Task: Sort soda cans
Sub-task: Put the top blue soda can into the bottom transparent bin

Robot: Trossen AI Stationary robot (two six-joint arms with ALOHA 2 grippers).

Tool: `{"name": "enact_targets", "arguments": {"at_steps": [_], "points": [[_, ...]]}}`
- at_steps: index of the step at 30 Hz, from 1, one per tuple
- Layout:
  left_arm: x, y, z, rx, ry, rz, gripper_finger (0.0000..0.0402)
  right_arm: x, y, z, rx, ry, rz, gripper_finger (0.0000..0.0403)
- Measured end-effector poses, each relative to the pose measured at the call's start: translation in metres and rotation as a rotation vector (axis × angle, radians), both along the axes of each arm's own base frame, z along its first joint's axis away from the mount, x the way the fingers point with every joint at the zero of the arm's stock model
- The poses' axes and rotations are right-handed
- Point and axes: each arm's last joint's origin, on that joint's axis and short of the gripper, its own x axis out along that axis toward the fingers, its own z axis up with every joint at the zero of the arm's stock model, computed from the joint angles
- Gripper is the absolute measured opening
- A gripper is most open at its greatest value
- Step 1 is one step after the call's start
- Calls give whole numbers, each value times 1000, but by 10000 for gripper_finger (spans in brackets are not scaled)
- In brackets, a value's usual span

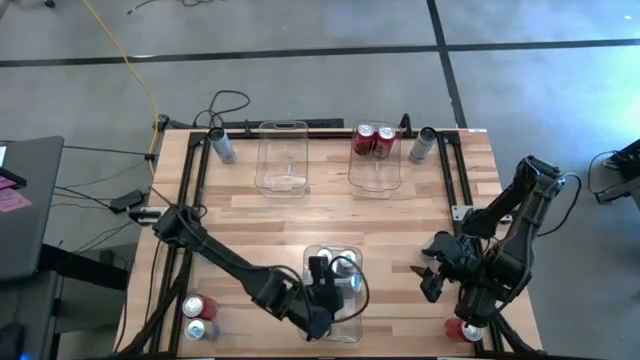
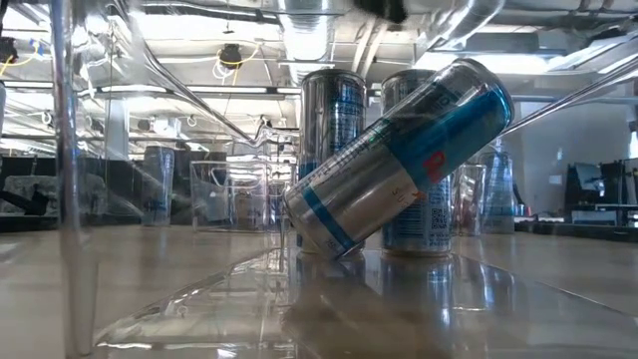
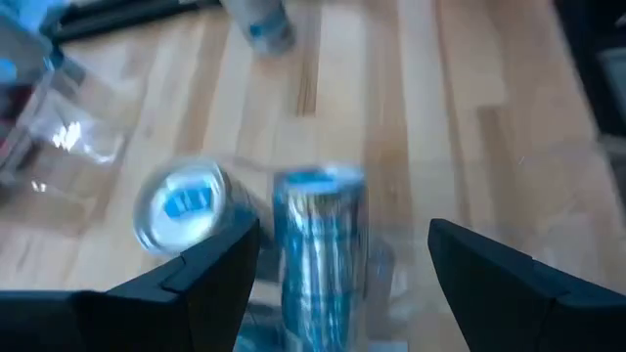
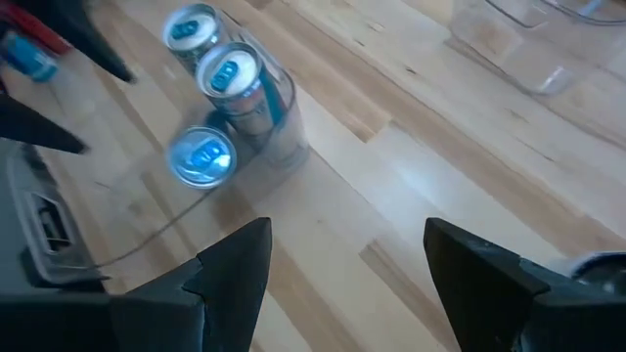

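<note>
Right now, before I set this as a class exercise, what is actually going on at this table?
A two-armed robot is sorting soda cans into clear bins. The left gripper hangs, jaws open, over the near bin, which holds silver-blue cans; one of them, the tilted can, leans against the others. The right gripper waits, jaws open and empty, over bare wood at the table's right. Two red cans stand in a far bin; one more red can and a silver-blue one wait at the near left corner.
</note>
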Motion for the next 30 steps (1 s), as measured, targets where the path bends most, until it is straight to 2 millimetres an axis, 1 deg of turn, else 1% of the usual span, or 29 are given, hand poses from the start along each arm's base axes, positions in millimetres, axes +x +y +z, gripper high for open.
{"name": "enact_targets", "arguments": {"at_steps": [3,8,13,24,28,30], "points": [[-1,-2,-14,-35,-12,13,292,3,1,1,19,-25,-8,285],[0,0,-37,-70,-48,28,292,6,2,1,42,-53,-17,285],[4,8,-49,-89,-95,46,292,8,2,1,51,-59,-23,285],[7,28,-65,-74,-72,98,292,9,2,2,42,-56,-15,285],[6,33,-75,-86,-46,93,292,9,2,2,37,-54,-10,285],[7,33,-76,-95,-33,73,292,9,2,2,36,-53,-9,285]]}}
